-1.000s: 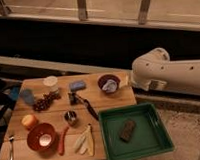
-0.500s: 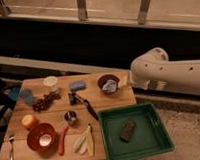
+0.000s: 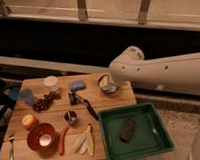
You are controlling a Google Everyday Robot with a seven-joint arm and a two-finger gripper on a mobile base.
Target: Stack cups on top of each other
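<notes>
Translucent light blue cup (image 3: 27,96) at left, cream-white cup (image 3: 51,83) beside it; orange-red bowl (image 3: 41,136); green tray (image 3: 109,144); white arm (image 3: 163,74), its pale gripper (image 3: 113,86) over the dark maroon bowl (image 3: 102,83), centre frame

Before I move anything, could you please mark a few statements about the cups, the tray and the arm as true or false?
1. The two cups are already stacked. False: the cream-white cup and the light blue cup stand apart at the table's back left.
2. The green tray holds a brown object. True.
3. The orange-red bowl sits at the table's front left. True.
4. The gripper holds the light blue cup. False: the gripper is open; the arm reaches in from the right, its rounded end over the maroon bowl, away from both cups.
</notes>
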